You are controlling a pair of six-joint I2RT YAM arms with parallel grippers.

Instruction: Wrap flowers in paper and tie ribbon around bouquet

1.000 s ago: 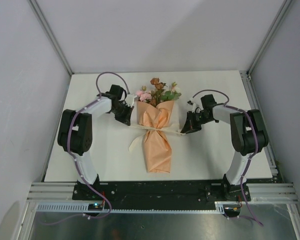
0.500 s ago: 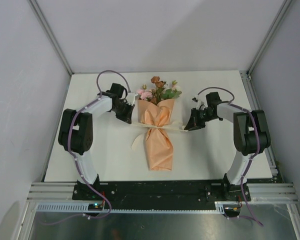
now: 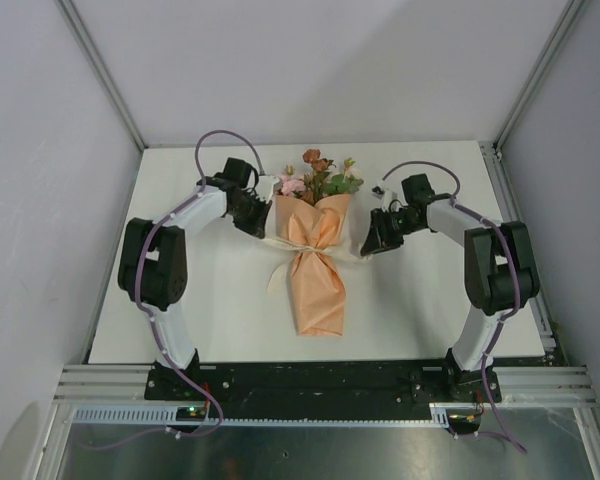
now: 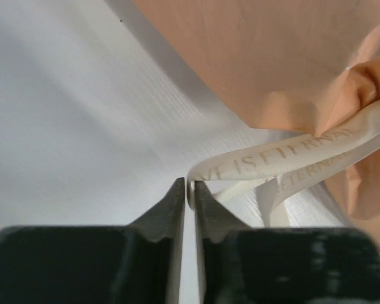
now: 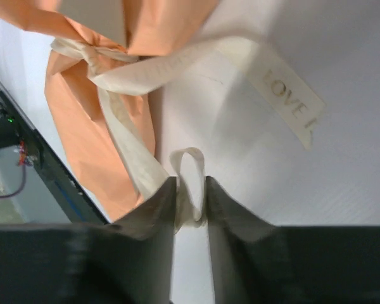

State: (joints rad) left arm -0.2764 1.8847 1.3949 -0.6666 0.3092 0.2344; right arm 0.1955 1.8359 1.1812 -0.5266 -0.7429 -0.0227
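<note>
The bouquet (image 3: 316, 285) lies flat in the middle of the white table (image 3: 180, 300), its blooms toward the far edge and its narrow end toward the arms. The flowers (image 3: 320, 180) – pink, rusty orange and cream – stick out of the peach-orange paper (image 4: 253, 57). The ribbon (image 4: 285, 155) is knotted around the cone's pinched waist, with lettering printed along it.

The left gripper (image 4: 190, 190) sits just left of the bouquet. Its fingers are almost pressed together, pinching the folded end of a ribbon loop.

The right gripper (image 5: 190, 196) is just right of the bouquet. Its fingers stand a little apart with another ribbon loop between them – whether they squeeze it cannot be told. A free ribbon tail lies on the table beside it.
</note>
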